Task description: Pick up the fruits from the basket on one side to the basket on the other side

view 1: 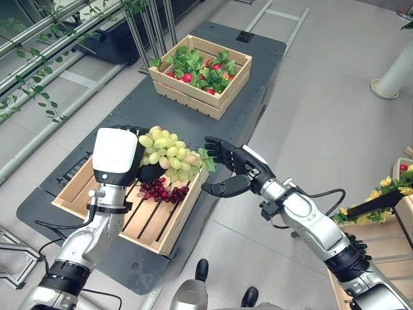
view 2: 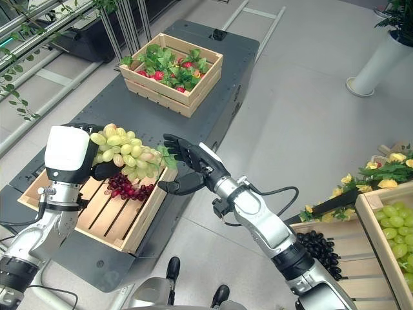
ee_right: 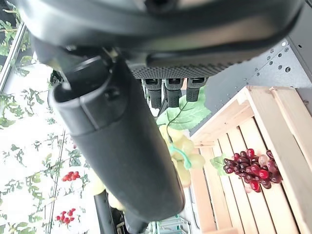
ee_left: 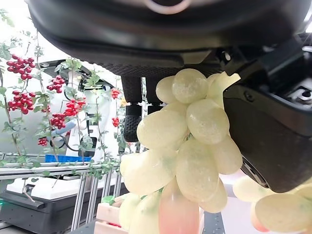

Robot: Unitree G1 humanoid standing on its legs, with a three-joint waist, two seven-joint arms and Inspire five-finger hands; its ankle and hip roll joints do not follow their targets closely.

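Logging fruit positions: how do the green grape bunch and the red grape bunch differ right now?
The pale green grape bunch is larger and held up in the left hand; the dark red grape bunch is smaller and lies on the slatted wooden crate floor. Both are grape clusters.

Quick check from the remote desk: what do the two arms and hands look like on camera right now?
Both arms are silver-grey metal segments with black joint bands. The left hand is dark, behind a glossy white wrist housing. The right hand is dark, with jointed fingers and a white panel on its back. Thin black cables loop beside each forearm.
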